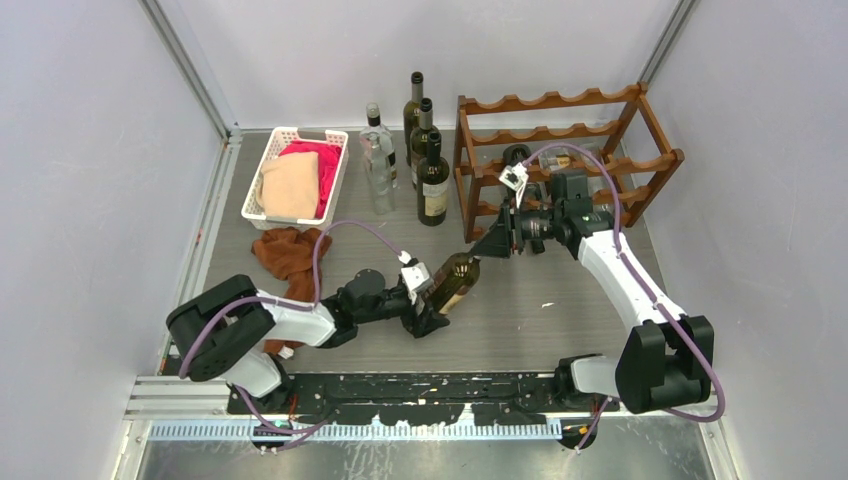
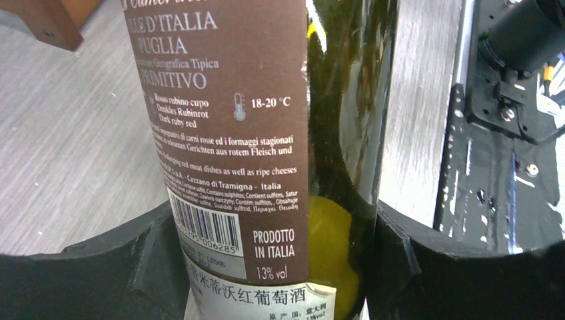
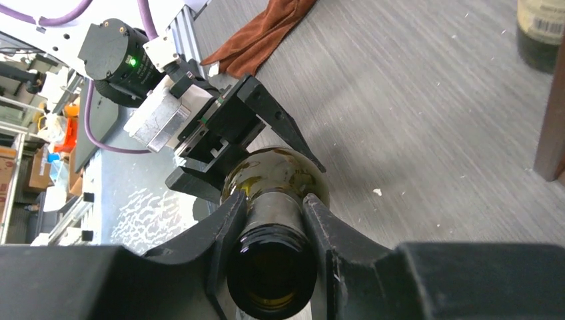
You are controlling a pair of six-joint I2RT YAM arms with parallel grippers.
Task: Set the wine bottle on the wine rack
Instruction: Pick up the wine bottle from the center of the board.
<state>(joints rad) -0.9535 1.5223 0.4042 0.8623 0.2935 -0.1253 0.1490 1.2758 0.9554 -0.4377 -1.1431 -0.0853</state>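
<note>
slippage risk: right gripper (image 1: 482, 248) clamps only the neck of the dark green glass wine bottle (image 1: 458, 280); left gripper (image 1: 435, 302) straddles its body, grip state indeterminable; bottle may pivot.

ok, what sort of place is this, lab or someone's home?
Most likely a lab robot cell, not a home: plain panel walls on aluminium posts, two arms bolted at the table edge, and staged props: rack, bottles, basket.

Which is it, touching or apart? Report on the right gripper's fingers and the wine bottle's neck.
Touching. The right wrist view shows both fingers pressed against the wine bottle at its neck, no gap.
</note>
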